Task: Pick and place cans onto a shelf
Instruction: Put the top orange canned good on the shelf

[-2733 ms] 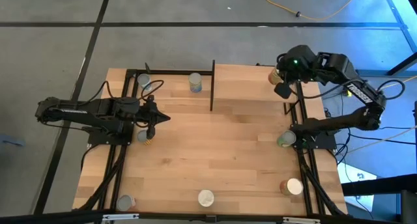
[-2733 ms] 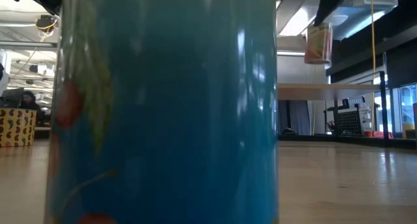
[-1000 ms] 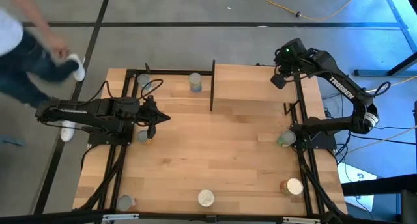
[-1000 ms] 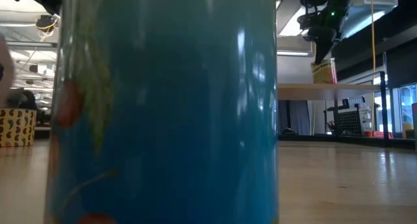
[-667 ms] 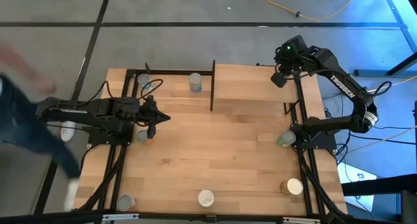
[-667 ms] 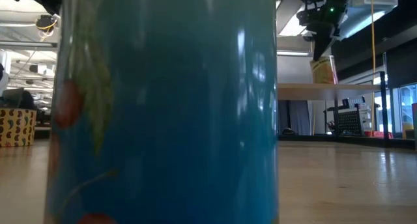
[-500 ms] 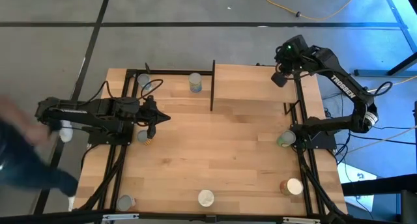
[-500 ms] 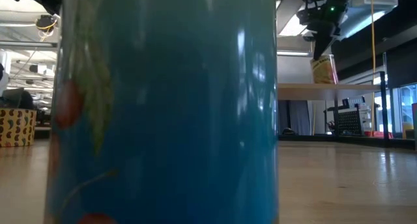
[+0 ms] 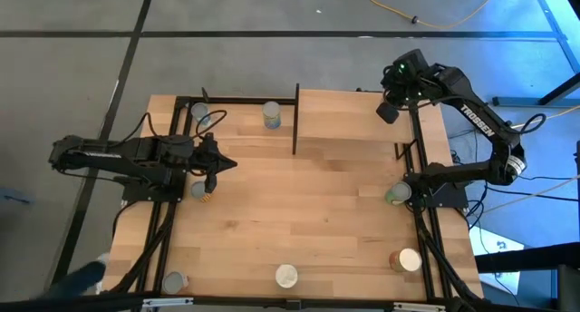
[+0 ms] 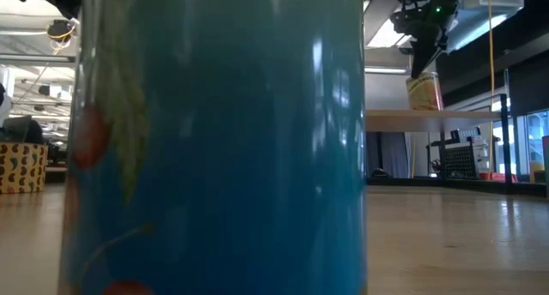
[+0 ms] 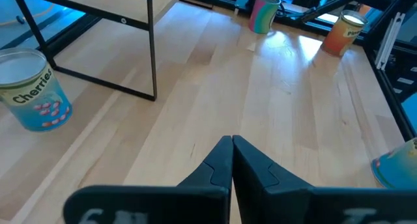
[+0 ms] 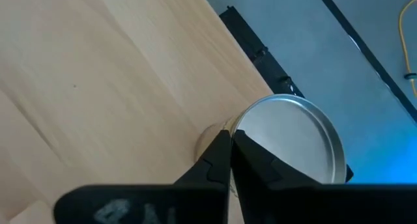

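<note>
On the shelf (image 9: pixel 349 112) corner — right gripper (image 9: pixel 390 111) jaws pinching a can (image 12: pixel 287 142).

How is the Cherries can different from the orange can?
The Cherries can has a blue label; the orange can has an orange one. The Cherries can stands beside the black shelf leg; the orange can stands far across the table. Both stand upright with pale lids.

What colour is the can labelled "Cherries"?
The Cherries can is light blue with small red cherries, best seen in the left wrist view.
</note>
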`<state>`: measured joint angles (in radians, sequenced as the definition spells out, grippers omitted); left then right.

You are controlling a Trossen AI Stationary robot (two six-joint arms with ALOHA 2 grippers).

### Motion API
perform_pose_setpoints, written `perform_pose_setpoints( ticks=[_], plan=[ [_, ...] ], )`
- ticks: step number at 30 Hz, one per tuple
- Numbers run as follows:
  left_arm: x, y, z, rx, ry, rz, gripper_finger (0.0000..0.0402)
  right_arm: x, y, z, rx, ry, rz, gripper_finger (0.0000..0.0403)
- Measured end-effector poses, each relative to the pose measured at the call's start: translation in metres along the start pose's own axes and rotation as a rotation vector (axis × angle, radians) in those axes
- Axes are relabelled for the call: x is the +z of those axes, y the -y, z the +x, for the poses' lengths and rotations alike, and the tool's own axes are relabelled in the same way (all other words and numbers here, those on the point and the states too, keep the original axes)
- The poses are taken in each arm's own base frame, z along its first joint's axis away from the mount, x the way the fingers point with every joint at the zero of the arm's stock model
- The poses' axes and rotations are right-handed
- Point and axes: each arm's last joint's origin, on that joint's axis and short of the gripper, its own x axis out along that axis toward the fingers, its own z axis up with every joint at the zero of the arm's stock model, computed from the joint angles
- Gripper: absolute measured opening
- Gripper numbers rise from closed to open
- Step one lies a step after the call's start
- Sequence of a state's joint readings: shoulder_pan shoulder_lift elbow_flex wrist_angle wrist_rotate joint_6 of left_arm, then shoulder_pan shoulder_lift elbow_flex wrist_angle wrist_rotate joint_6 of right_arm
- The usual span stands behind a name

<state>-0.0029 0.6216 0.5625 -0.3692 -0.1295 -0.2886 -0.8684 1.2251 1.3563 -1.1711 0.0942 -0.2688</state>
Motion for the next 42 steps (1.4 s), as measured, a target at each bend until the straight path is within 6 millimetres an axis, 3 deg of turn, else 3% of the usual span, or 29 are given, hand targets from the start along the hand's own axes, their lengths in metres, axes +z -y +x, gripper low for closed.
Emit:
perform_pose_setpoints(
  ticks=[23, 34, 42],
  plan=[
    [0.0024, 0.0007, -0.0001, -0.007, 0.025, -0.001, 0.0, -0.0007, -0.0004, 0.003, 0.002, -0.017, 0.004, 0.0008],
    [0.0024, 0.0008, 0.0, -0.008, 0.025, -0.001, 0.0, -0.0009, -0.0005, 0.0033, 0.002, -0.02, 0.025, 0.0053],
    [0.0024, 0.0008, -0.0001, -0.008, 0.025, -0.001, 0.0, -0.0008, 0.0001, 0.002, -0.02, -0.026, 0.024, 0.0057]
  ],
)
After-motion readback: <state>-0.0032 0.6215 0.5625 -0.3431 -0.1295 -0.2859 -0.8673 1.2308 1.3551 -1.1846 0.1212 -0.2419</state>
